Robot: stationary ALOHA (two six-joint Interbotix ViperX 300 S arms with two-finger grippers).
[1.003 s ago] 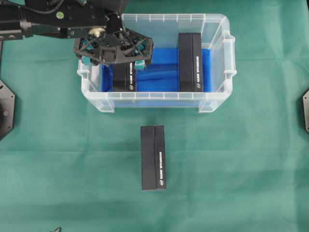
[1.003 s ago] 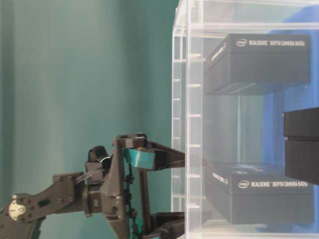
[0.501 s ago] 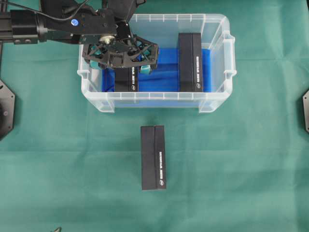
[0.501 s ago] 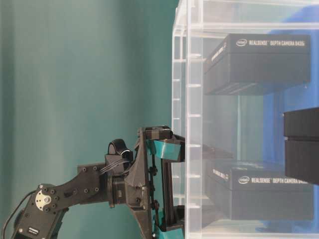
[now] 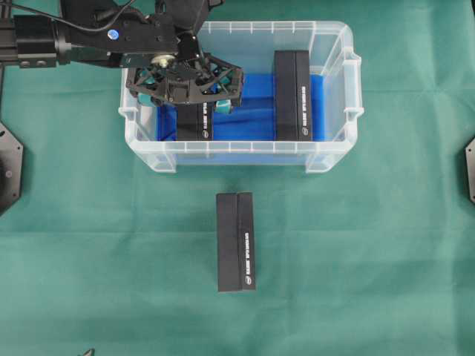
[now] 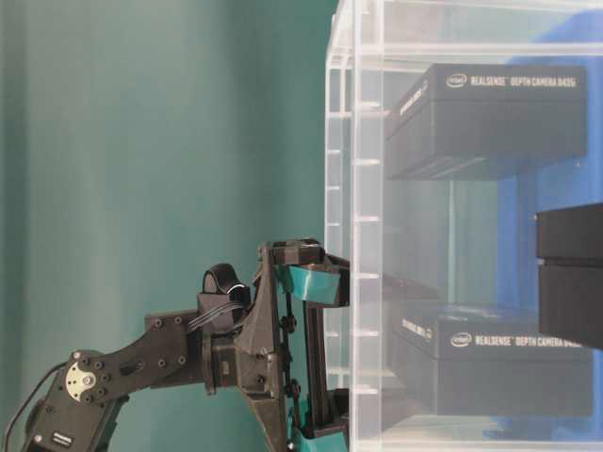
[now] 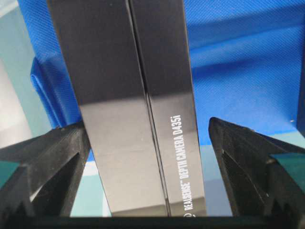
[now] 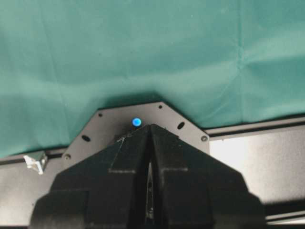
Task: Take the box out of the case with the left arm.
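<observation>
Inside the case (image 5: pixel 330 96), at its left end, the box (image 7: pixel 138 114) is straddled by the left gripper (image 5: pixel 185 95), its jaws spread wide and nothing held. Closing and lifting are called for next. 1 more box (image 5: pixel 292 95) lies at the case's right end; the near wall is clear of the fingers

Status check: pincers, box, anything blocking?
Left pincer open, straddling box inside case. Right pincer shut, parked. Nothing blocking.
</observation>
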